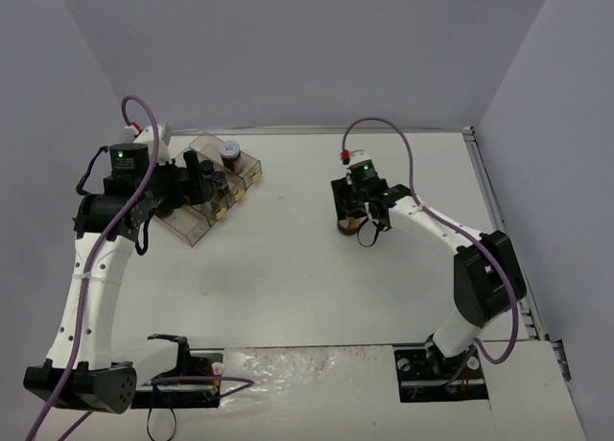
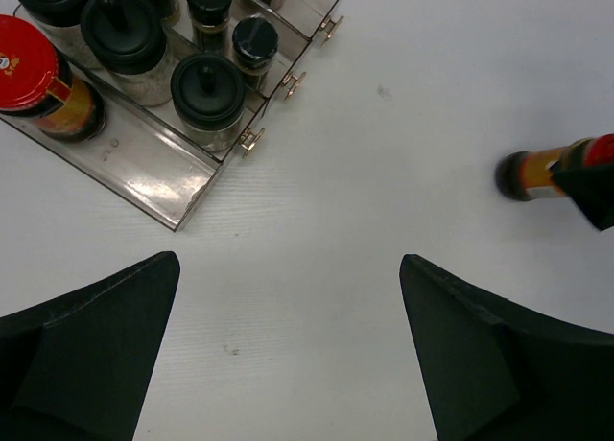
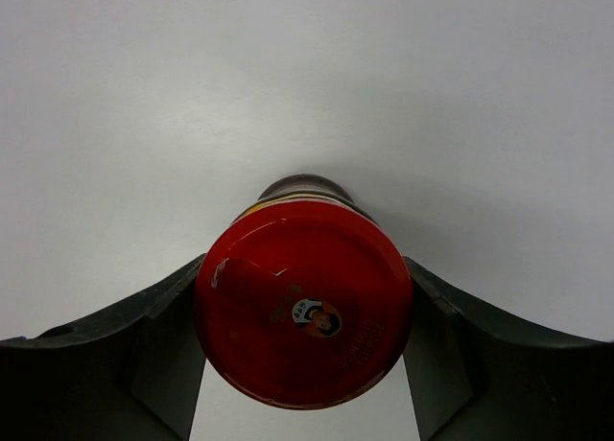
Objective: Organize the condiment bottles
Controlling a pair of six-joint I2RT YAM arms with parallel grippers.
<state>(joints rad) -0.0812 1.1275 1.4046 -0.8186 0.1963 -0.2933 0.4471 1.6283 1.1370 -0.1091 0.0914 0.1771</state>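
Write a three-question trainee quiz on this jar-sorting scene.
1. True or false: the left gripper holds a jar.
2. Multiple choice: the jar inside the right gripper has which lid colour? A black, B red, C white.
3. Fill in: the other jars stand in the clear ____.
Key: 1 false, its jaws are open and empty. 2 B. 3 tray.

I see a clear compartment tray [image 1: 188, 229] on the white table [image 1: 288, 278]; its small fittings [image 2: 251, 142] are possibly brass clasps.
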